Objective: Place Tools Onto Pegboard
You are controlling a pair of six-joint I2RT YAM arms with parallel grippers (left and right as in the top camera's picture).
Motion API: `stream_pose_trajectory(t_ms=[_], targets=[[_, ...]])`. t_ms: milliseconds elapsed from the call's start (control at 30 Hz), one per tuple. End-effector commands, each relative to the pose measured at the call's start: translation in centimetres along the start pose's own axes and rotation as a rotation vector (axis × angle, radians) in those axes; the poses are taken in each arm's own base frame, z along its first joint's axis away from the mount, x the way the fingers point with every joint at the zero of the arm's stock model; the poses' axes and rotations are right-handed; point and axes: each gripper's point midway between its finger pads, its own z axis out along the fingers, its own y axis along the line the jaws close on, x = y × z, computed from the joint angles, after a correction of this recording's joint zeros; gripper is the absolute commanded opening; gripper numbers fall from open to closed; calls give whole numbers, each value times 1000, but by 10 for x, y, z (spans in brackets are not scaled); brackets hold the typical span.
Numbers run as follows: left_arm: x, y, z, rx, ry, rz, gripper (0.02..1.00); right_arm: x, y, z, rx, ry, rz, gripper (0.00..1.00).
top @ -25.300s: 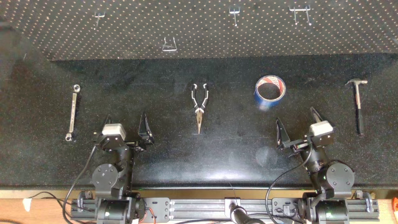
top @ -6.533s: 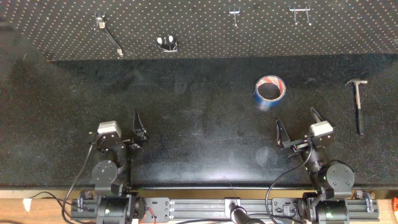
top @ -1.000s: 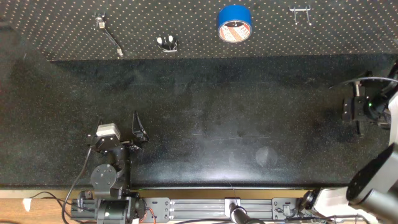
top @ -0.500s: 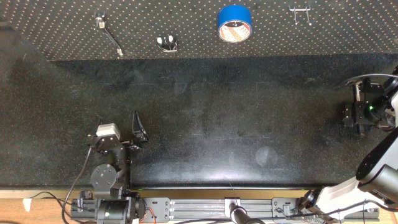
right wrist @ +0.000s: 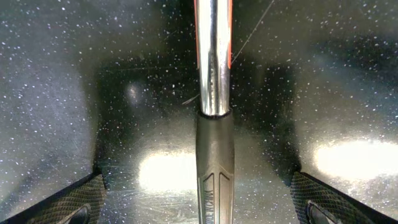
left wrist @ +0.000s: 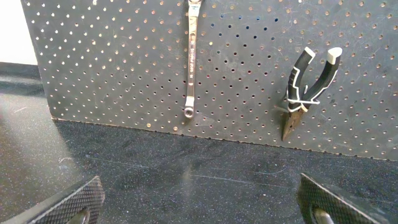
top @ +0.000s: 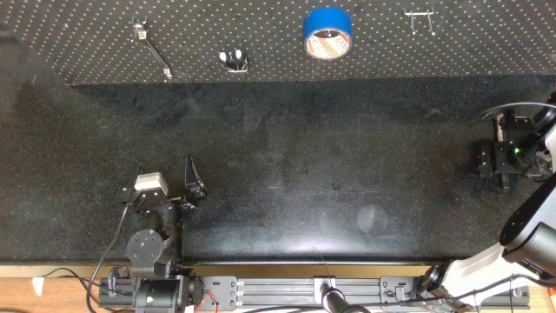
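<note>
Hammer (right wrist: 214, 93) flat on black table (top: 304, 156) at three o'clock, handle between wide-spread fingers of right gripper (right wrist: 199, 202), not clamped. Left gripper (left wrist: 199, 202) between eight and nine o'clock, likewise open, holding nothing. Wrench (top: 152, 48), pliers (top: 233, 59) and tape roll (top: 327, 33) hung on pegboard (top: 261, 26), eleven to twelve o'clock.

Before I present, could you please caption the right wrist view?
Open right gripper straddling the hammer lying on the black mat.

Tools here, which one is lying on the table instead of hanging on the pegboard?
The hammer, flat on the table; the wrench, pliers and tape roll all hang on the pegboard.
</note>
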Motion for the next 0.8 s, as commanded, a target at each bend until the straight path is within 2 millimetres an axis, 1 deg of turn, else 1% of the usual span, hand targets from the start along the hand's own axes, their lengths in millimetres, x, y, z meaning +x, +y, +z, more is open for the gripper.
stream_pose_trajectory(t_ms=[33, 100, 133, 167, 233, 267, 400, 467, 500, 533, 600, 633, 667, 700, 767, 800], targets=[[1, 0, 0, 2, 2, -12, 996, 6, 2, 10, -17, 30, -31, 996], [1, 0, 0, 2, 2, -12, 996, 5, 2, 10, -16, 28, -31, 643], [1, 0, 0, 2, 2, -12, 996, 5, 2, 10, -16, 29, -31, 382], [1, 0, 0, 2, 2, -12, 998, 5, 2, 11, -17, 30, -31, 275], [1, 0, 0, 2, 2, -12, 996, 5, 2, 11, -17, 30, -31, 102], [1, 0, 0, 2, 2, -12, 996, 5, 2, 11, -17, 30, -31, 80], [1, 0, 0, 2, 2, -12, 993, 0, 1, 9, -11, 5, -30, 77], [1, 0, 0, 2, 2, -12, 996, -8, 4, -1, -22, -54, -30, 75], [1, 0, 0, 2, 2, -12, 996, -15, 7, -14, -35, -113, -32, 77], [1, 0, 0, 2, 2, -12, 996, -24, 12, -31, -47, -191, -37, 75], [1, 0, 0, 2, 2, -12, 996, -38, 19, -76, -48, -358, 4, 75], [1, 0, 0, 2, 2, -12, 996, -40, 21, -98, -40, -424, 36, 71], [1, 0, 0, 2, 2, -12, 998, -41, 25, -124, -35, -507, 70, 73], [1, 0, 0, 2, 2, -12, 996, -41, 33, -149, -42, -583, 92, 73], [1, 0, 0, 2, 2, -12, 996, -39, 55, -188, -60, -703, 90, 73], [1, 0, 0, 2, 2, -12, 996, -38, 66, -202, -63, -744, 88, 73]])
